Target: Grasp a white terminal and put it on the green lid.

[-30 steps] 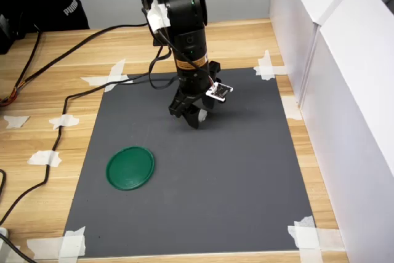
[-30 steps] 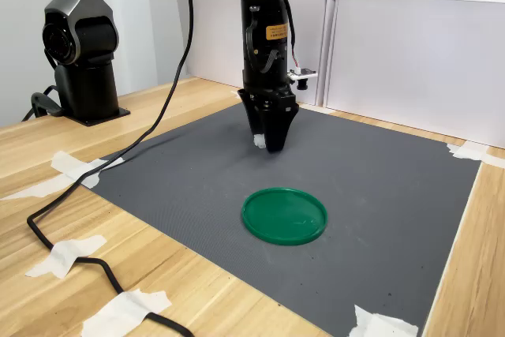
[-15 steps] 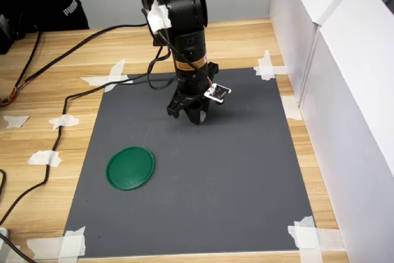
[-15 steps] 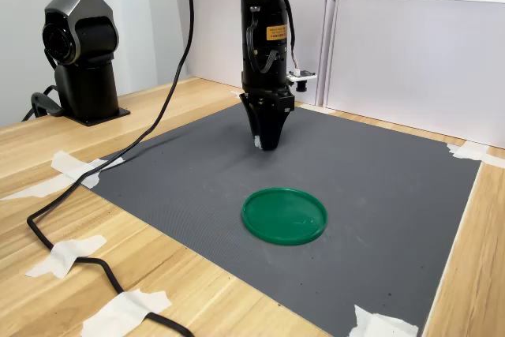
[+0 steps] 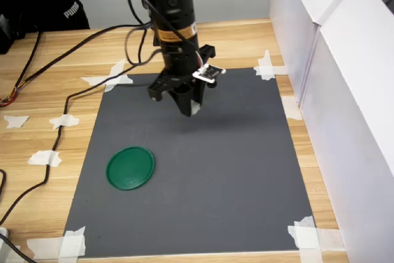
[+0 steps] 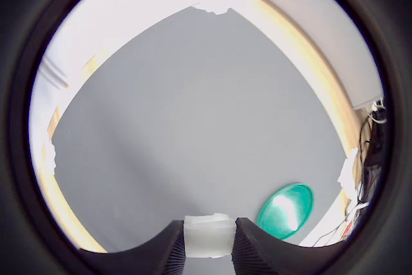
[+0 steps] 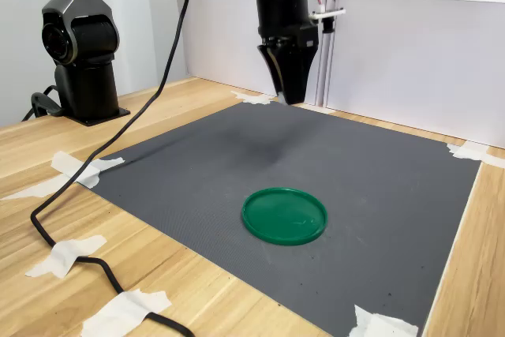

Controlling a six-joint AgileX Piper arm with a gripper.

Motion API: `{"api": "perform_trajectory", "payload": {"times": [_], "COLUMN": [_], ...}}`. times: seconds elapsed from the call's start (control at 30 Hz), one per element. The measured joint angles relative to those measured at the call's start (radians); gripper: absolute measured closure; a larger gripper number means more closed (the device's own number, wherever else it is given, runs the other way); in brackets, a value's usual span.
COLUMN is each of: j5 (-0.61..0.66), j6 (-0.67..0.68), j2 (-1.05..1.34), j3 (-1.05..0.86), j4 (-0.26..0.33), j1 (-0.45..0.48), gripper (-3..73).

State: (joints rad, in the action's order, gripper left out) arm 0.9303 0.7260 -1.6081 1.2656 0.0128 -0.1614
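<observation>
We see a grey mat [image 5: 203,170] taped to a wooden table [image 5: 37,133]; the arm [image 5: 172,29] hangs above the mat's far part, well off its surface in both exterior views. The lid [image 5: 130,167] lies flat on the mat, toward the first exterior view's left and apart from the arm. The gripper [image 6: 208,239] is narrowed on the terminal [image 6: 207,235], which we find pinched between the fingers [image 6: 168,252] in the wrist view, held in the air above bare mat.

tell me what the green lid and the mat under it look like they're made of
Green lid: probably glossy plastic; it shows a bright glare in the wrist view and a thin moulded rim.
Mat: dark grey, matte, finely textured, possibly rubber or foam; it shows no shine.
</observation>
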Motion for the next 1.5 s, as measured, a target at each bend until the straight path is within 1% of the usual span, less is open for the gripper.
{"api": "perform_trajectory", "payload": {"times": [0.23,0.37,0.57,0.77,0.9,1.3,1.5], "j5": [0.051,0.067,0.040,-0.045,-0.077,-0.084,-0.084], "j6": [0.057,0.071,0.074,0.074,0.073,0.073,0.073], "j2": [-0.024,-0.092,-0.189,-0.240,-0.268,-0.341,-0.354], "j3": [0.131,0.148,0.149,0.149,0.150,0.150,0.150], "j4": [0.006,0.006,0.006,-0.018,-0.021,-0.022,-0.037], "j1": [0.176,0.233,0.242,0.242,0.242,0.242,0.241], "gripper": [42.6,42.6,42.6,42.6,42.6,42.6,41.6]}}
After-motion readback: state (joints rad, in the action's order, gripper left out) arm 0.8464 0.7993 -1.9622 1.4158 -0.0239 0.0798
